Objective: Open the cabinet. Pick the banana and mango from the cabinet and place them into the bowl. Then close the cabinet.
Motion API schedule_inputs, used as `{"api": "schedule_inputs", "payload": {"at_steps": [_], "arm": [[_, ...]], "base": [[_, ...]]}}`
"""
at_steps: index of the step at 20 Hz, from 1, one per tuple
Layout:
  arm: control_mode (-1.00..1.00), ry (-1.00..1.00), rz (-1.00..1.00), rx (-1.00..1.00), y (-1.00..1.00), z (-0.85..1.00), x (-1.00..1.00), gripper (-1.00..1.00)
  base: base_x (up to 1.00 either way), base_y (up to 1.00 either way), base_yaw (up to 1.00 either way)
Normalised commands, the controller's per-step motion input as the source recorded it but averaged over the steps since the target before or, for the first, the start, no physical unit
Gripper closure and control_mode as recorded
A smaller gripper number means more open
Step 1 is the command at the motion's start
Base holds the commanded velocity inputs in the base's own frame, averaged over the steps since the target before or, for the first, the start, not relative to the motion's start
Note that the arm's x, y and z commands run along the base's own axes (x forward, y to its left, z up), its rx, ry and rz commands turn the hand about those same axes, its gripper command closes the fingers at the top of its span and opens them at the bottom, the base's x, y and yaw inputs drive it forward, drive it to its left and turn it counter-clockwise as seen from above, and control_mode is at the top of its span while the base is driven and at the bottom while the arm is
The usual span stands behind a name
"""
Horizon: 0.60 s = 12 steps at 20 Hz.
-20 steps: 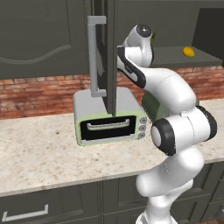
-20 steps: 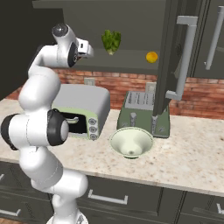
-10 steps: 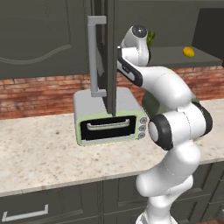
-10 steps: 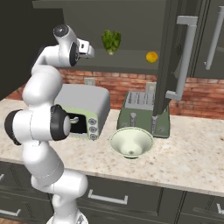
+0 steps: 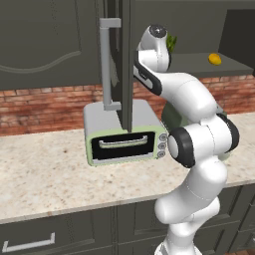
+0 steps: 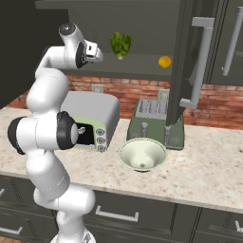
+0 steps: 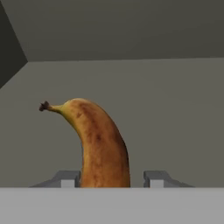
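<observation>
Between the two fingertips of the pincer [image 7: 112, 178], in the hand view, stands the banana [image 7: 96, 144]. Its body rises straight ahead and its stem bends away to one side. The fingertips are spread, one on each side of the fruit, and I cannot tell if they already touch it. Behind the banana there is only the back wall of the cabinet [image 6: 190, 61], whose doors are swung open.

In the right base view the pincer [image 6: 97, 54] is up at the shelf level. The lettuce [image 6: 120, 45] lies just beyond it on the shelf, and the mango [image 6: 164, 62] is further along the same shelf. The bowl [image 6: 142, 154] waits on the table [image 6: 199, 175] far below, in front of the toaster [image 6: 156, 121] and beside the small oven [image 6: 90, 118].

My judgement is that the grasp is about to happen. The risk is that the curved, smooth fruit turns or slips when the fingers press on it, because only its lower part seems to lie between them. Also, when the arm pulls back, the banana could strike the open door [image 5: 119, 64] near it and fall.
</observation>
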Motion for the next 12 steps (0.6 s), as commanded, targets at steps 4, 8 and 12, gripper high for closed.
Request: {"api": "schedule_inputs", "payload": {"at_steps": [4,8,12], "arm": [[-1.00,0.00,0.00,0.00,0.00,-0.03,0.01,1.00],[-1.00,0.00,0.00,-0.01,0.00,0.00,0.00,1.00],[-1.00,-0.06,0.00,-0.04,-0.02,-0.11,0.00,1.00]], "base": [[0.00,0.00,0.00],[0.00,0.00,0.00],[0.00,0.00,0.00]]}}
